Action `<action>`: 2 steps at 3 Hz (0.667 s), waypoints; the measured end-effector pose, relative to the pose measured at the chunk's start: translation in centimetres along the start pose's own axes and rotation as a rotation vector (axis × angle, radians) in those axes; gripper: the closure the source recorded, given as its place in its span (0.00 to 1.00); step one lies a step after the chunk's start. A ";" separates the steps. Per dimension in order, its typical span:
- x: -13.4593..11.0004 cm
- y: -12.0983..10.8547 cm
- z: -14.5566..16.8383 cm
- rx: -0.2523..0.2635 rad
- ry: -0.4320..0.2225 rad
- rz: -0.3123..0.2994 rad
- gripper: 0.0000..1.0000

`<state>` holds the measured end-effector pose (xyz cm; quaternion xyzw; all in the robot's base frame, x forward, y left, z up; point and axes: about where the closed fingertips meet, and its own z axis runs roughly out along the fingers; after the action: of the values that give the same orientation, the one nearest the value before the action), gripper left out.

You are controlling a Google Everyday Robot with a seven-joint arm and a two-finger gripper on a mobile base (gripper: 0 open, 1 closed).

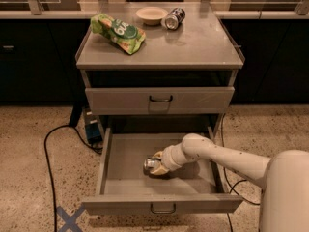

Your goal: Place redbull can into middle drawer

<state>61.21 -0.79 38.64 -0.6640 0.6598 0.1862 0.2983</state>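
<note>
Grasping the redbull can sideways in the hand, low over the floor of the open middle drawer. Could roll toward the front or back of the drawer once released, lying sideways with nothing to stop it.

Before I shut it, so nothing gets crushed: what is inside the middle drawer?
Inside the middle drawer: the gripper, holding the redbull can low over the floor. The arm covers the floor beneath it; whether the can touches down is hidden.
</note>
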 end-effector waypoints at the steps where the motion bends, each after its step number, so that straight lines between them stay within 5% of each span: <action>1: 1.0 0.4 0.8 -0.004 0.021 0.026 1.00; 2: 1.1 0.4 0.8 -0.004 0.021 0.027 1.00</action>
<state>60.97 -1.09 37.33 -0.6577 0.6714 0.1844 0.2874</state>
